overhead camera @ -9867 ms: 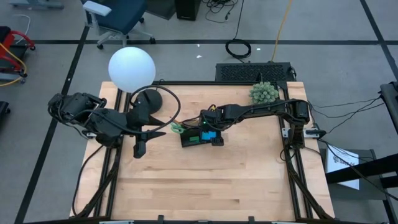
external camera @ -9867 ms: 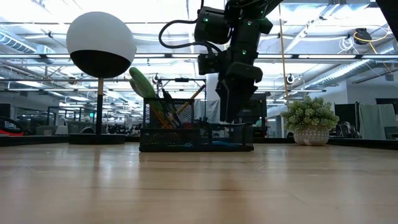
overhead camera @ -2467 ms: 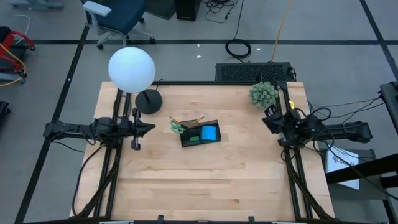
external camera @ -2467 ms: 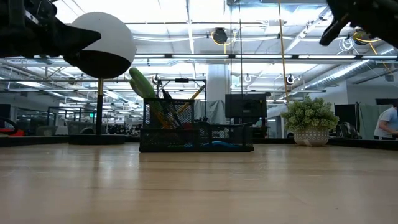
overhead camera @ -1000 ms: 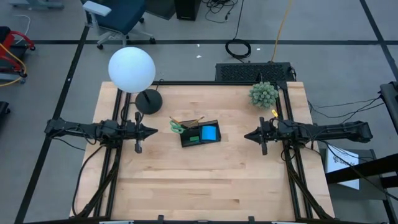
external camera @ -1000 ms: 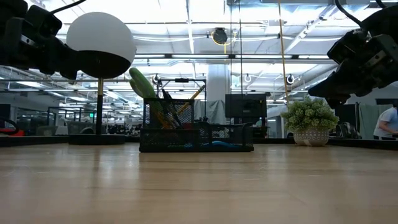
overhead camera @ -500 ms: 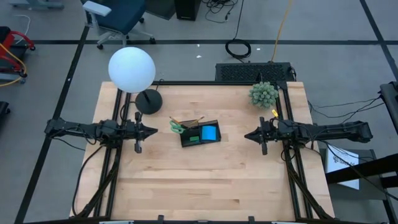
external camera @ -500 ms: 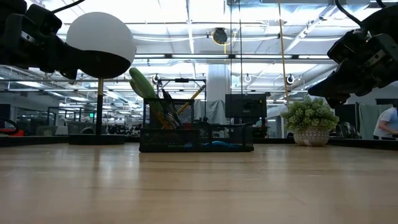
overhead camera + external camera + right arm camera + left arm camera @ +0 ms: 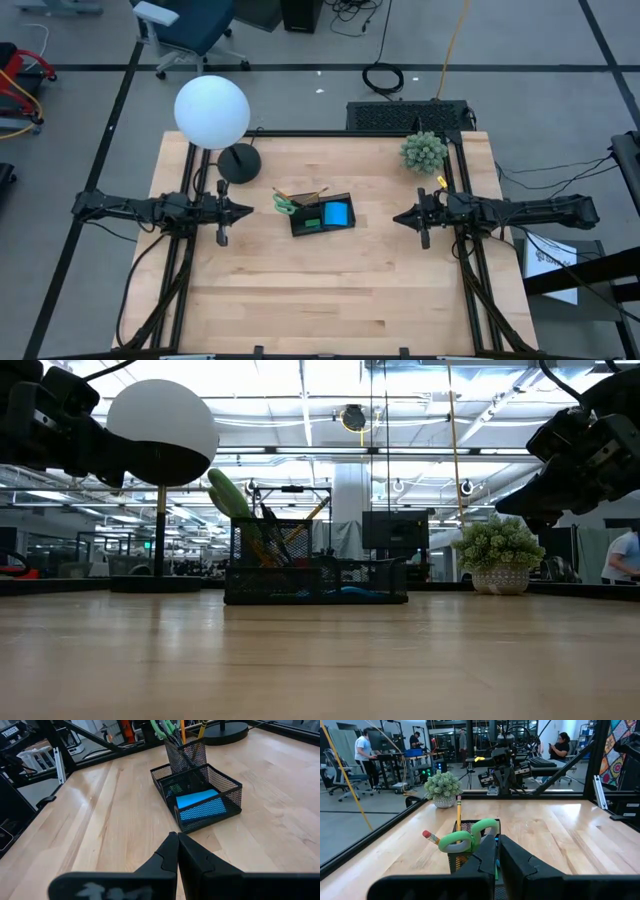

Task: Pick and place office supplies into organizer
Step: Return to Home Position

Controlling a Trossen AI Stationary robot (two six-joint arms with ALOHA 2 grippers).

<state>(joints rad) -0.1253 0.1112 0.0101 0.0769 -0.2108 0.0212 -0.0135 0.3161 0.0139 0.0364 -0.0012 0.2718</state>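
Well apart from the black mesh organizer (image 9: pixel 305 228), my left gripper (image 9: pixel 245 211) and right gripper (image 9: pixel 397 218) had settled, closed and empty; I judged the sorting finished.

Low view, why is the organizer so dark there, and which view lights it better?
Low view: the organizer stands backlit against bright ceiling lights, nearly a silhouette. Right wrist view: lit from above, the blue note pad inside shows plainly. High view: even light.
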